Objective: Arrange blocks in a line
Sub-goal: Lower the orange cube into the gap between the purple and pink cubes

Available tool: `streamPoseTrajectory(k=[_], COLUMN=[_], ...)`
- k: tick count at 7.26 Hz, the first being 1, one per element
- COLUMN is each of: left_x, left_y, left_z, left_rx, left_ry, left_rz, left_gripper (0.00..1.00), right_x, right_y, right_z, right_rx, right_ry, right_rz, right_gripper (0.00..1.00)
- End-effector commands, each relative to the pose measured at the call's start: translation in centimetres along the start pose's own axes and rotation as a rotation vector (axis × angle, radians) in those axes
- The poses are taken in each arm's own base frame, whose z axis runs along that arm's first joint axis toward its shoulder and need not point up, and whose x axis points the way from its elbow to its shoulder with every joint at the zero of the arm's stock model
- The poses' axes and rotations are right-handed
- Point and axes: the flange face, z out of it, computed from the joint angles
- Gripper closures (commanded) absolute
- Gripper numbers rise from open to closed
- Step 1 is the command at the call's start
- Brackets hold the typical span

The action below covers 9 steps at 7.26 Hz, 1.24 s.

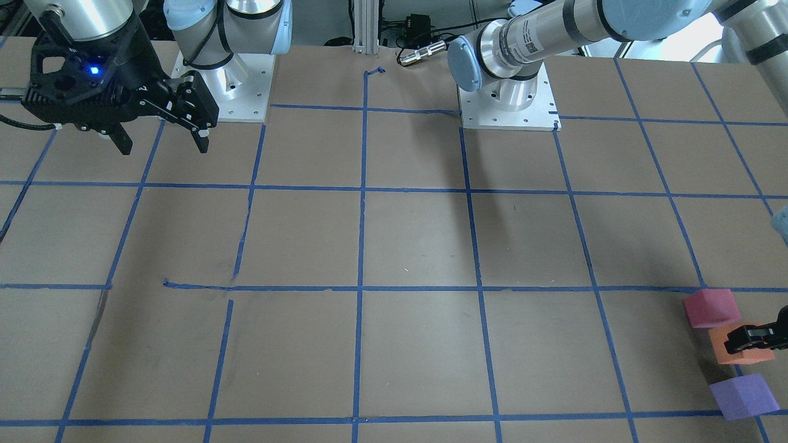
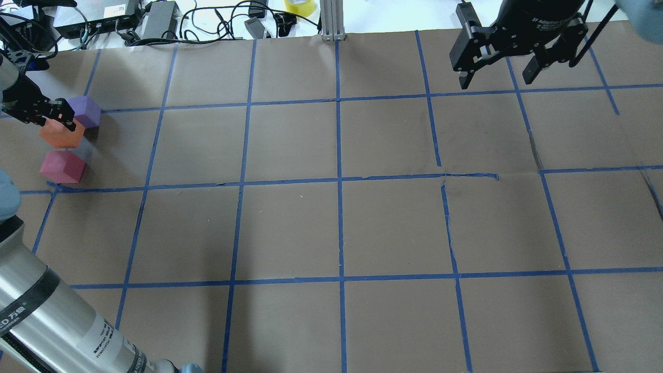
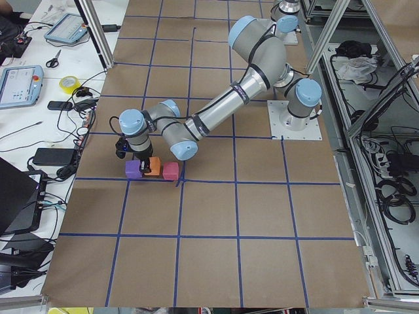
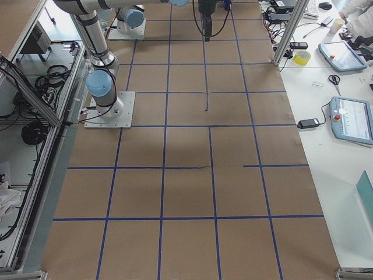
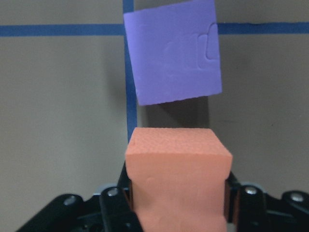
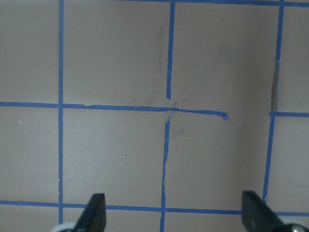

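The left gripper (image 5: 178,198) is clamping the orange block (image 5: 178,159) between its two fingers, one pressing on each side, at the left edge of the tabletop (image 2: 290,228). The orange block is held between the other two: the purple block (image 5: 171,53) is lying just beyond it on the far side, with a narrow shadowed gap showing between them in the wrist view, and the reddish-pink block (image 2: 63,167) is lying just beside it on the near side. The orange block is not touching the tabletop. The right gripper (image 2: 495,77) is hanging over the far right of the tabletop with its fingers spread wide and gripping nothing, above the blue tape grid (image 2: 339,155).
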Motion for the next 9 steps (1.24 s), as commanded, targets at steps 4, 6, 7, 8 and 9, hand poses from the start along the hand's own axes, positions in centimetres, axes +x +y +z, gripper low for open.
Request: streamPoseTrajectory(k=[4,6,7,8,9], left_x=[-0.2,-0.1,-0.2,-0.1,-0.1], left_y=[-0.5,-0.7,-0.7,-0.7,-0.7], left_z=[2.6,3.2,3.4,3.4,3.4], left_rx=[0.009,0.019,0.017,0.020,0.020], left_ry=[-0.004,0.011,0.012,0.013,0.013], left_rz=[-0.003,-0.007,-0.003,-0.004,-0.004], left_gripper=[1.00,1.00,1.00,1.00,1.00], right_x=[-0.1,0.0,-0.1,-0.3,-0.3], right_y=[0.1,0.0,0.0,0.0,-0.1], right_z=[-0.2,-0.2,-0.2,-0.3,-0.3], right_rx=[0.004,0.009,0.009,0.016,0.017], right_ry=[-0.003,-0.004,-0.006,-0.016,-0.010], right_rz=[-0.005,-0.005,-0.006,-0.008,-0.008], right_gripper=[0.00,0.00,0.00,0.00,0.00])
